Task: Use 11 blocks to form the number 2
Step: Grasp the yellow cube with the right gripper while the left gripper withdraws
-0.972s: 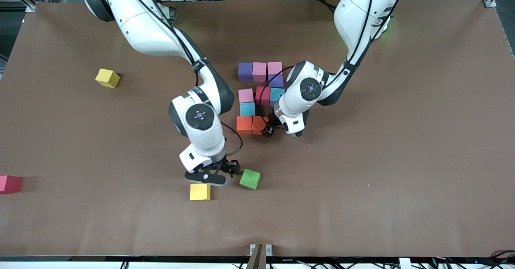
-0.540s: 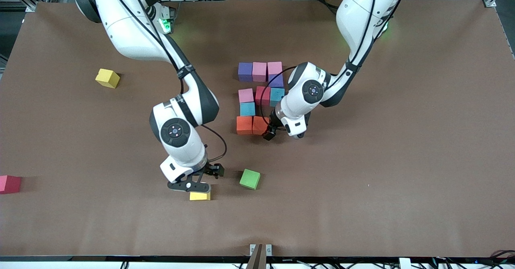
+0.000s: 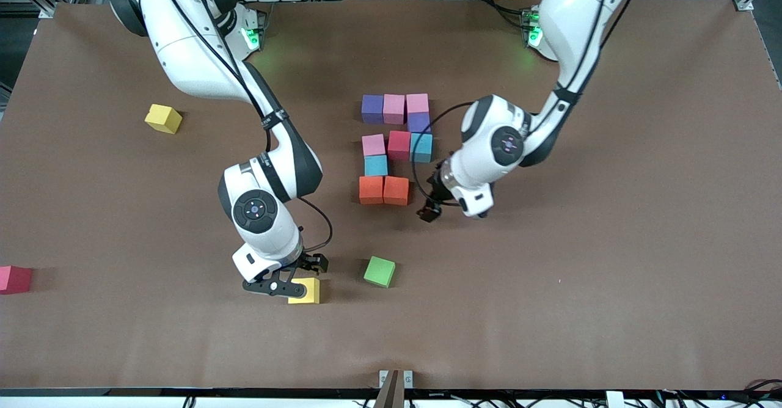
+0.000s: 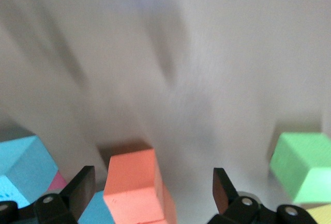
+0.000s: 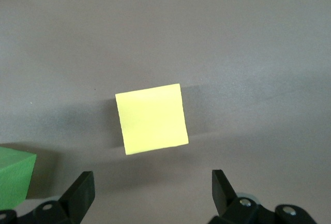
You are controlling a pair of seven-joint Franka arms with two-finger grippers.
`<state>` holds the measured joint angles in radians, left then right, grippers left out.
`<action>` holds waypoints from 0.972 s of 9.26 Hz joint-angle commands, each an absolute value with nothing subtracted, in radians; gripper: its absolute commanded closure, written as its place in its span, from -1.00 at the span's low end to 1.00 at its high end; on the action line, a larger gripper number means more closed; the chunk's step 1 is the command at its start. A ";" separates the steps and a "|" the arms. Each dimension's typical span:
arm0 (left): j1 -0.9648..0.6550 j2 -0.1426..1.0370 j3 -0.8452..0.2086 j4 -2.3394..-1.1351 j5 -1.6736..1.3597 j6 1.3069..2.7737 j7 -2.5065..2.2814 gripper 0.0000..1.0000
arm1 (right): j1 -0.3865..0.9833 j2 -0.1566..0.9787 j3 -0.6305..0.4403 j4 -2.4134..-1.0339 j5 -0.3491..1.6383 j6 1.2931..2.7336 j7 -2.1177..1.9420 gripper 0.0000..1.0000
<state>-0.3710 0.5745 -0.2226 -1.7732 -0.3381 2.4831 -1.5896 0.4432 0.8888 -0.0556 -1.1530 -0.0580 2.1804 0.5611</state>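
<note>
Several blocks sit together mid-table as a partial number 2 (image 3: 396, 146). A purple, pink, pink row lies farthest from the front camera, with a purple block (image 3: 419, 122) below it. Then come a pink, red, light blue row, a light blue block (image 3: 376, 165) and two orange blocks (image 3: 383, 190). My left gripper (image 3: 453, 205) hangs open beside the orange pair; the left wrist view shows an orange block (image 4: 132, 185) below my left gripper (image 4: 152, 185). My right gripper (image 3: 278, 286) is open, raised beside a yellow block (image 3: 305, 290). The right wrist view shows that yellow block (image 5: 151, 119) ahead of the open right gripper (image 5: 152, 193).
A green cube (image 3: 379, 271) lies near the yellow block, toward the left arm's end. Another yellow cube (image 3: 163, 118) and a red cube (image 3: 14, 278) lie toward the right arm's end of the table.
The left gripper opened and drew away from the orange pair toward the left arm's end. The right gripper shifted toward the right arm's end, ending beside the yellow block.
</note>
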 commanded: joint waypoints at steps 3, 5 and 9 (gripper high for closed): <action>-0.230 0.546 -0.109 -1.691 -0.192 2.310 -1.571 -1.00 | 0.433 0.900 -0.098 -1.204 -0.047 2.367 0.539 -1.00; -0.152 0.546 -0.107 -1.643 -0.097 2.263 -1.569 -1.00 | 0.433 0.920 -0.106 -1.206 -0.051 2.408 0.546 -1.00; -0.043 0.545 -0.107 -1.592 0.012 2.203 -1.549 -1.00 | 0.443 0.925 -0.118 -1.267 -0.055 2.540 0.569 -1.00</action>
<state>-0.0552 0.5521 -0.1015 -1.6021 -0.0222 2.2294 -1.5537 0.4384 0.9289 -0.1100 -1.2334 -0.0580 2.4915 0.5596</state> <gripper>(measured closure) 0.000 0.000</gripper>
